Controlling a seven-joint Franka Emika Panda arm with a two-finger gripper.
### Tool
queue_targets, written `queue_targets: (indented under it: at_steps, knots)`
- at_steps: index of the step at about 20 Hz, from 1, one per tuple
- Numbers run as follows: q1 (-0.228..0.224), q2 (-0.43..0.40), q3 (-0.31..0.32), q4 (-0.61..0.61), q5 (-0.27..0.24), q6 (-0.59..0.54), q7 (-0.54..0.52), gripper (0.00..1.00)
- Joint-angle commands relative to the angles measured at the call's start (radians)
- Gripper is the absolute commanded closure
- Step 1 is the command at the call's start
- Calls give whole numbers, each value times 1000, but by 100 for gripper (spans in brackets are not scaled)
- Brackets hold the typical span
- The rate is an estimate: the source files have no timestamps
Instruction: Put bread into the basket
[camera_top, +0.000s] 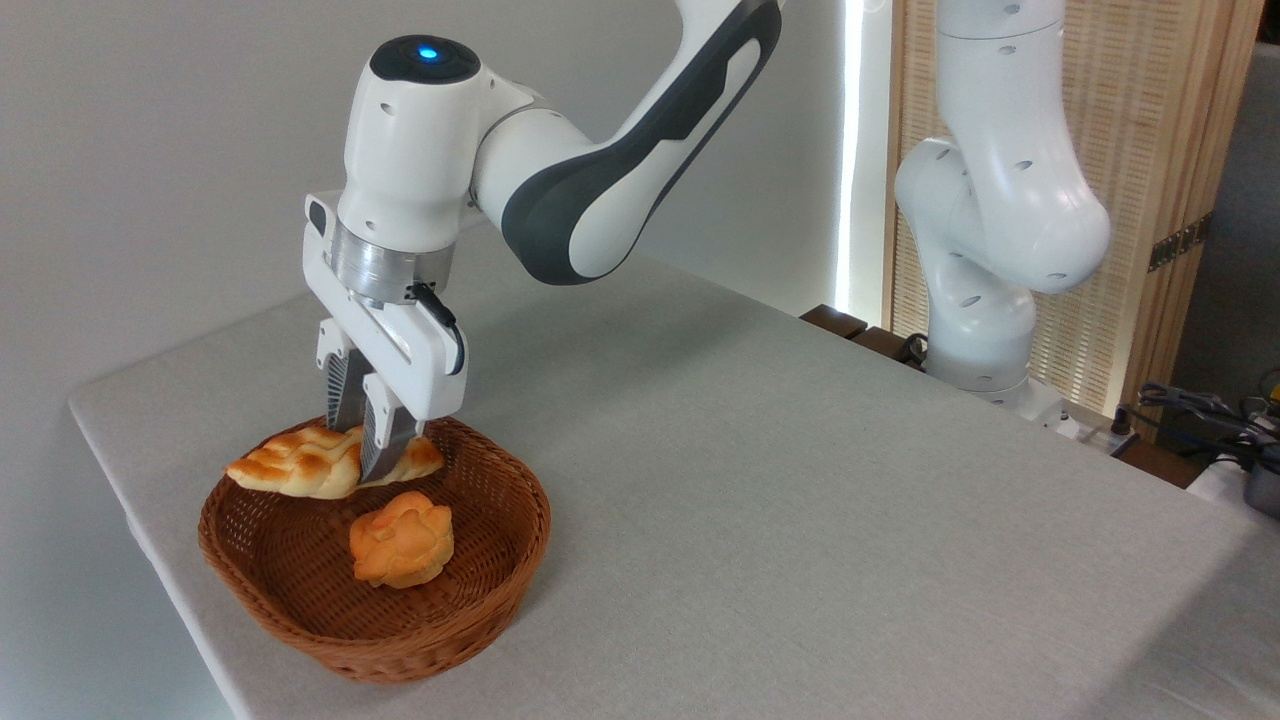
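A white robot arm reaches down from the upper middle of the room toward a round brown wicker basket (520, 520) that sits near the front left corner of a grey table (800, 500). The gripper (365, 455) points down at the back of the basket, around the 12 o'clock part of its rim. Its two fingers are closed narrowly on the bread (300, 463), a braided pale loaf with toasted patches, pinching it near its right-hand end.

The loaf lies roughly level, across the basket's back edge. Its long free end points to 9 o'clock and appears to sit at or just above the rim there; whether it touches the wicker cannot be told. Lower in the basket, near its centre and toward 5 o'clock from the gripper, rests a small round orange bun (402, 540), apart from the loaf.

From where I stand, the risk is in the release. The loaf is over half as long as the basket is wide, and it is held off-centre. If let go here, the long end could land on the rim and tip the loaf out over the table's left edge, which is close by. Pushing lower first could press the loaf against the rim or shove the light basket. A shift toward the basket's centre would be safer, though the bun narrows the free space.
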Motion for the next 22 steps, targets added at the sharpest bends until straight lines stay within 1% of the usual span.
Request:
queue_targets:
  at_steps: [1, 6, 8, 9, 10, 11, 12, 14, 15, 16, 17, 18, 19, 20, 21, 22]
  knots:
    - [-1, 2, 3, 15, -22, 10, -10, 0]
    - [1, -6, 3, 24, -17, 6, -12, 0]
    - [4, -30, 7, 27, -6, -14, -10, 0]
    - [7, -53, 14, 29, 14, -61, -8, 0]
    - [14, -78, 17, 42, 55, -130, -8, 0]
    - [60, -98, 8, 77, 105, -228, -8, 0]
    - [94, -109, 1, 123, 147, -355, -8, 0]
    - [113, -113, 3, 252, 201, -607, -10, 0]
    - [128, -113, 1, 300, 242, -703, -8, 0]
    - [135, -113, 0, 321, 283, -762, -8, 0]
    - [137, -115, -2, 325, 311, -782, -10, 0]
    - [145, -115, -6, 329, 328, -783, -13, 0]
    - [172, -115, -28, 340, 336, -786, -18, 0]
    - [209, -115, -51, 352, 339, -790, -21, 0]
    - [227, -115, -60, 358, 340, -795, -19, 0]
    - [228, -115, -56, 360, 340, -796, -19, 0]
